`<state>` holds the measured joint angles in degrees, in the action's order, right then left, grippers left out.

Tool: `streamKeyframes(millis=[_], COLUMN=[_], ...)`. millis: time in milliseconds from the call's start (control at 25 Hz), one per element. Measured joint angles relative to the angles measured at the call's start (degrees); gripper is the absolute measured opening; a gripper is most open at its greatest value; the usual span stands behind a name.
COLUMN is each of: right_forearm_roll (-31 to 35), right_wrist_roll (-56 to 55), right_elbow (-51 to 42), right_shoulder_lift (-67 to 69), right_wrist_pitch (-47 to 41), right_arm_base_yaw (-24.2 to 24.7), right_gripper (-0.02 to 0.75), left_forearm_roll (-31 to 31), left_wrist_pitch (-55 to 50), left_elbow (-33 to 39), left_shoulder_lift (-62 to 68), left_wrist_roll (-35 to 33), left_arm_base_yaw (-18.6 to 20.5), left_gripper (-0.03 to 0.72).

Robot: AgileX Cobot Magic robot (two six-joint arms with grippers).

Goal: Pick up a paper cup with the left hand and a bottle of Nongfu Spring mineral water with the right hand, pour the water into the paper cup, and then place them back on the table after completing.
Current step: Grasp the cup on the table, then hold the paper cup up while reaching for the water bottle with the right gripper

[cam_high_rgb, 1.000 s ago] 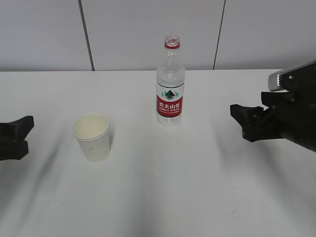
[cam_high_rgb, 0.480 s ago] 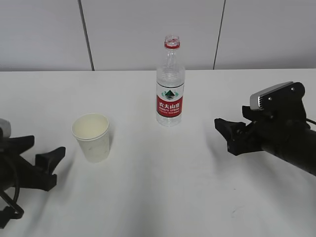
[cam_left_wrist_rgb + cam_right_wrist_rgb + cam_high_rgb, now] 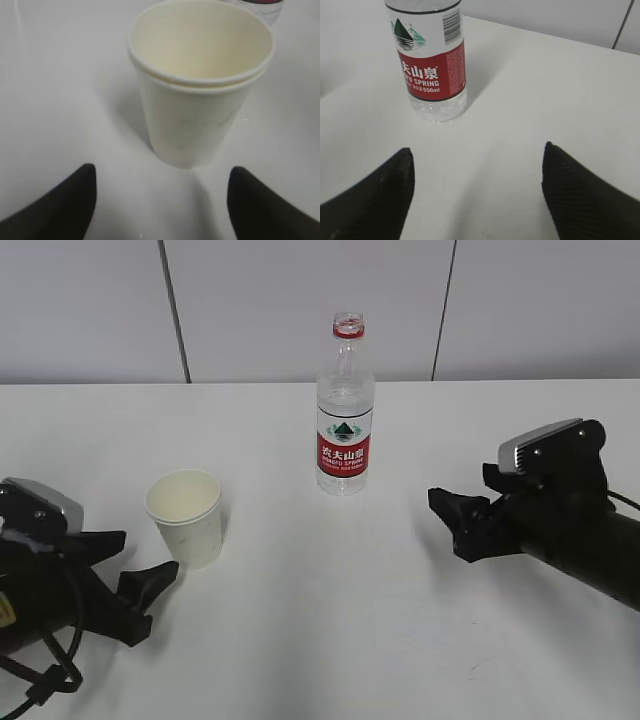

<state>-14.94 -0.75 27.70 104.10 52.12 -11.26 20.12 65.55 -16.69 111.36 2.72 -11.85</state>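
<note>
Two claws low over the white bench [image 3: 330, 640], both spread wide, gripping nothing. Left claw [image 3: 128, 570] just beside the upright paper cup [image 3: 186, 517], cup centred ahead between its fingers [image 3: 60, 205]. Right claw [image 3: 455, 523] well apart from the uncapped Nongfu Spring bottle [image 3: 345, 410], bottle ahead and leftward.

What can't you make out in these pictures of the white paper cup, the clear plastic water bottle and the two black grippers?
- Clear plastic water bottle: its water level is too faint to read in the exterior view; the right wrist view's top edge cuts off everything above the label.
- White paper cup: its inside bottom is hidden by its own wall.
- Left gripper and right gripper: wrist views show fingertips only.
</note>
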Motion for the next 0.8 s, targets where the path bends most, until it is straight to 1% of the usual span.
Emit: streamKeyframes(millis=[120, 320, 520, 800], right_forearm_roll=[0.0, -1.1, -1.7, -2.3], right_wrist_roll=[-0.1, -0.1, -0.1, -0.3], right_elbow=[0.1, 0.2, 0.2, 0.2], right_shoulder_lift=[1.4, 1.7, 1.7, 2.4], right_wrist_pitch=[1.4, 2.8, 3.2, 4.9], right_arm_base_yaw=[0.0, 0.0, 0.0, 0.0], right_gripper=[0.587, 0.587, 0.587, 0.587], left_forearm_roll=[3.0, 5.0, 7.8, 10.9], left_wrist_pitch=[0.1, 0.0, 0.0, 0.0], left_elbow=[-2.1, -5.8, -8.5, -10.5], left_shoulder_lift=[1.4, 4.4, 4.6, 5.2], left_wrist_roll=[0.0, 0.6, 5.1, 7.0], left_arm_base_yaw=[0.0, 0.0, 0.0, 0.0], left_gripper=[0.5, 0.5, 0.5, 0.5])
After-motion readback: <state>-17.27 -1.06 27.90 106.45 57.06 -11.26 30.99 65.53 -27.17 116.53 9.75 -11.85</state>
